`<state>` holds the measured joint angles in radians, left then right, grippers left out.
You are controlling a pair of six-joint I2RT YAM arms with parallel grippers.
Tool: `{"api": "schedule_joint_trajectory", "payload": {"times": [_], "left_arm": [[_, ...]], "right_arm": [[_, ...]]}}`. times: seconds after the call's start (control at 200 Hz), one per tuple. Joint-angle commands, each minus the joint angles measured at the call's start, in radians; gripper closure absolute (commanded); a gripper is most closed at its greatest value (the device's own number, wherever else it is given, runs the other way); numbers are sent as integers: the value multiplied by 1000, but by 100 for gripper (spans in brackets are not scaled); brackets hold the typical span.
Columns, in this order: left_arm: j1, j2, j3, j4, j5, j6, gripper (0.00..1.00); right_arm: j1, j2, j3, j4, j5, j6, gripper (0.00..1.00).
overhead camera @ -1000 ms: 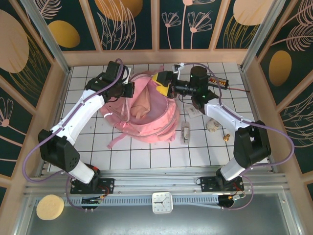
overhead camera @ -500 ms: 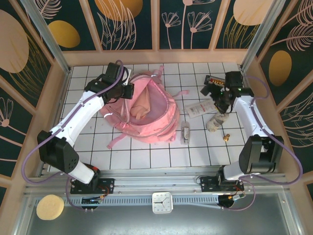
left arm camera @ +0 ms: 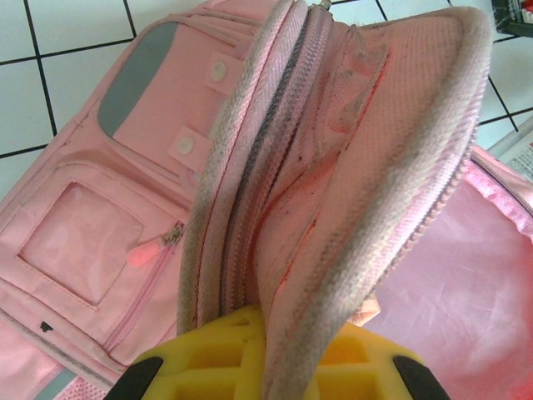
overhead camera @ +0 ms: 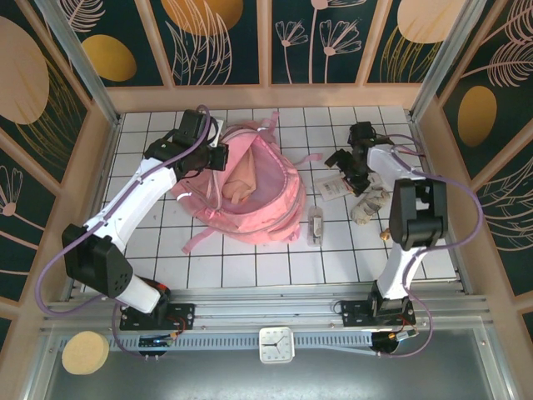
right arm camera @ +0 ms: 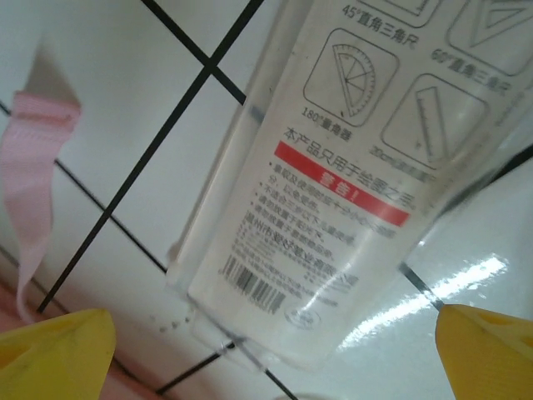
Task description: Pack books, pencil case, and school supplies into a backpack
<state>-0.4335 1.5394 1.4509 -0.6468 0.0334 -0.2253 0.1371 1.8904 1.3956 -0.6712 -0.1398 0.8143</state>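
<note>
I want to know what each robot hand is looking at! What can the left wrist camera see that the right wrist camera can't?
Left wrist view: the left fingers pinch the open rim of the backpack, beside its zipper and windowed front pocket.
Right wrist view: the school supplies packet, with a red band and a barcode, lies flat on the tiles ahead of the wide-apart right fingers.
Both: yellow fingers, the white tiled table, and something pink, since a backpack strap lies beside the packet.
</note>
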Motion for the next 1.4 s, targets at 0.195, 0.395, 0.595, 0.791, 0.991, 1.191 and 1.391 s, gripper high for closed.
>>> {"api": "schedule_joint_trajectory", "payload": {"times": [0.195,0.395,0.595,0.791,0.991,1.191,1.391], "left_arm": [[7,-61,-36,65,5,-19,100],[7,-68,-44,72,4,-14,100],[7,-75,-56,74,3,-5,100],[7,-88,-79,98,7,-3,100],[7,-105,-112,119,7,-8,100],[7,-112,-113,118,-1,-6,100],[7,-108,-105,119,7,-8,100]], "right_arm": [[7,228,193,-137,129,78,1],[6,295,207,-164,149,88,1],[9,326,160,-185,152,84,1],[5,325,142,-196,161,68,8],[15,311,118,-180,136,53,32],[32,257,141,-200,152,24,54],[39,181,143,-217,152,-7,71]]}}
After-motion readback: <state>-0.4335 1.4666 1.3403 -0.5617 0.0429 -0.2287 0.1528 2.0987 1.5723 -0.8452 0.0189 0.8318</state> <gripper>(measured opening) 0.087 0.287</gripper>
